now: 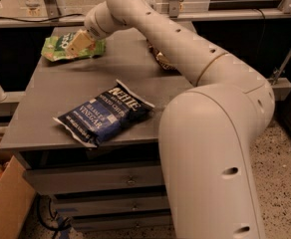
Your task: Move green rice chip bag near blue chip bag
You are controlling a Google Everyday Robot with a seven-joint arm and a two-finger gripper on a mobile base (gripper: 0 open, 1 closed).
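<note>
- Camera view, upper left of frame: the pincer sits on the right part of the green rice chip bag, at the far left corner of the grey worktop. Contact with the bag looks made. Whether the pincer is clamped on it or spread, I cannot tell.
- Camera view, centre left: the blue chip bag lies flat near the front edge of the worktop, slanted, its lower corner at the lip. It is well apart from the green bag, with bare worktop between them.
- Camera view, centre to right: the arm runs from the large pale body at lower right up and across to the far corner. A brownish bag shows partly behind it, mostly hidden.
- Step in hand, as I judge it: the grasp on the green bag, at the pick-up point; the carry is not yet done.
- Next move, as I judge it, calls for a firm hold, a small lift to free the crinkled bag, then a pull toward the lower centre of the frame, setting it down just beside the blue bag without landing on it or nudging it off the front edge.
</note>
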